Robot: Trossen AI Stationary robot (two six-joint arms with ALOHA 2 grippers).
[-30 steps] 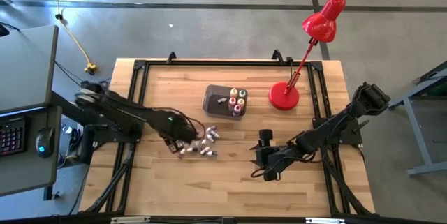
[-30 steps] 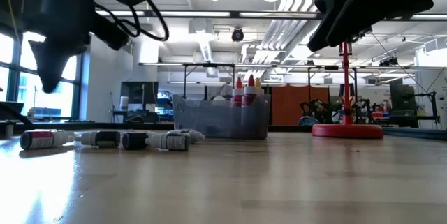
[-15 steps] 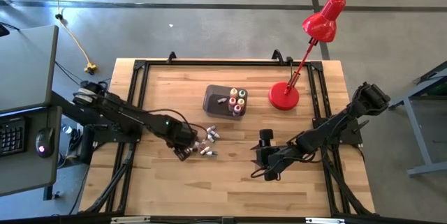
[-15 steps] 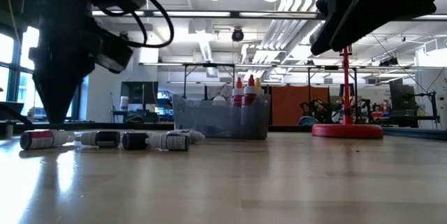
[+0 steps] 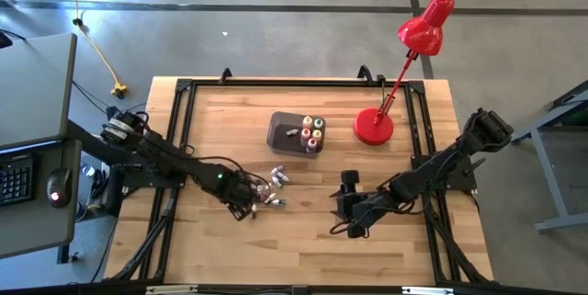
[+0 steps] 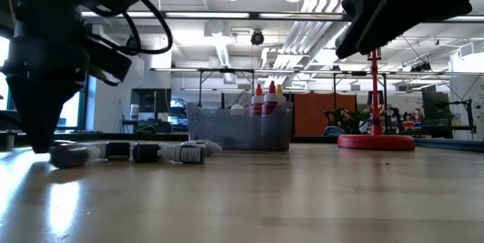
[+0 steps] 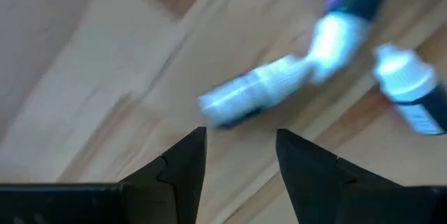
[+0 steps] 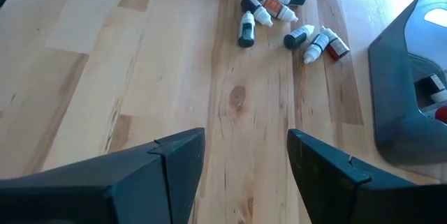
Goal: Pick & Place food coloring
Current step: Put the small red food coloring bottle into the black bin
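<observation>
Several small food coloring vials [image 5: 274, 185] lie on their sides mid-table; they also show in the low view [image 6: 159, 152] and in the right wrist view [image 8: 279, 11]. More bottles [image 5: 312, 134] stand upright in the dark grey bin [image 5: 283, 132]. My left gripper [image 5: 246, 205] is open, its tips down at the table on the near side of the loose vials. One blurred vial [image 7: 251, 98] lies just beyond its fingertips [image 7: 241, 140]. My right gripper [image 5: 344, 208] is open and empty, above the table right of the vials. My left gripper's fingertips [image 6: 38, 146] point down right beside the nearest vial [image 6: 69, 154], which lies on the table. I cannot tell whether they touch it.
A red desk lamp stands with its round base [image 5: 374, 127] right of the bin. A black frame [image 5: 184, 88] runs around the tabletop. Bare wood [image 5: 294, 249] lies toward the near edge.
My left gripper has moved toward the table's near edge and a little right, and has come down to the tabletop beside the loose vials. In the low view the end vial of the row has shifted along the table.
</observation>
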